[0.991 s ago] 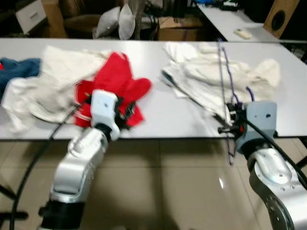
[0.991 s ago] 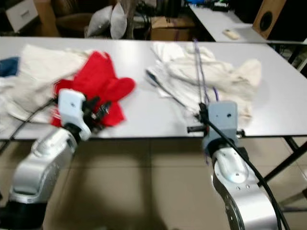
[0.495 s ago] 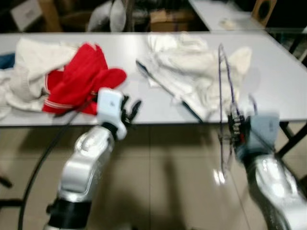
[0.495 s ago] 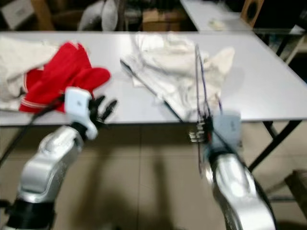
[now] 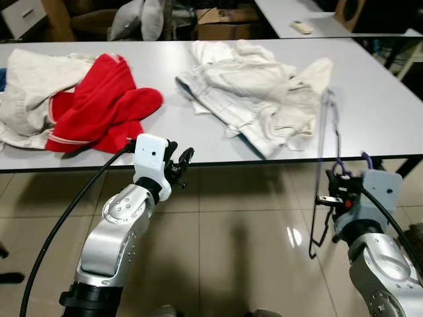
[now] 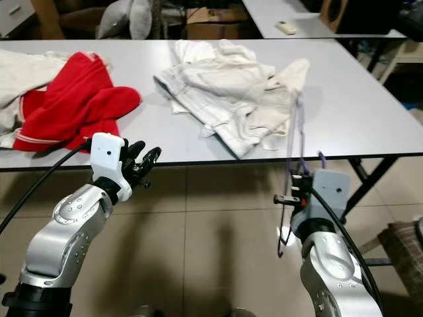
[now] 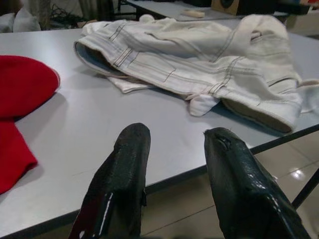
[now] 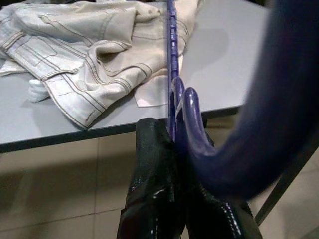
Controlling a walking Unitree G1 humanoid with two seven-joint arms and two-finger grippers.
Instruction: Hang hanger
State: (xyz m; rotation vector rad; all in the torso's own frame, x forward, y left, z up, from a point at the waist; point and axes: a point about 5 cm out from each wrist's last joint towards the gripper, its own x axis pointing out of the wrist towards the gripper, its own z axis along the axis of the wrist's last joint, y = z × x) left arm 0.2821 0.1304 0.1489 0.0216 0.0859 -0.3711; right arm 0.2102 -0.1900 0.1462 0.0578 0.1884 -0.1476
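**A:** Head cams first. The right gripper (image 5: 334, 198) has its jaws clamped on the purple hanger (image 5: 322, 165), which stands upright off the front edge of the desk (image 5: 198, 142), in the air, touching nothing else. The left gripper (image 5: 180, 164) hovers just before the desk edge, jaws apart, empty. Red garment (image 5: 106, 105) and pale jeans (image 5: 254, 92) lie on the desk.

**B:** Left wrist cam agrees: both fingers (image 7: 122, 174) spread with nothing between, the jeans (image 7: 199, 64) lying ahead.

**A:** Right wrist cam: fingers (image 8: 154, 184) pinched on the hanger (image 8: 172, 64) near where the hook curves off, with the thin bar running away toward the desk.

**B:** It looks like thin plastic, so probably light, fairly stiff, a bit slick. Gripping near the hook seems sensible, though it could swivel in the pinch, and the hook end has to stay free to catch a rail.
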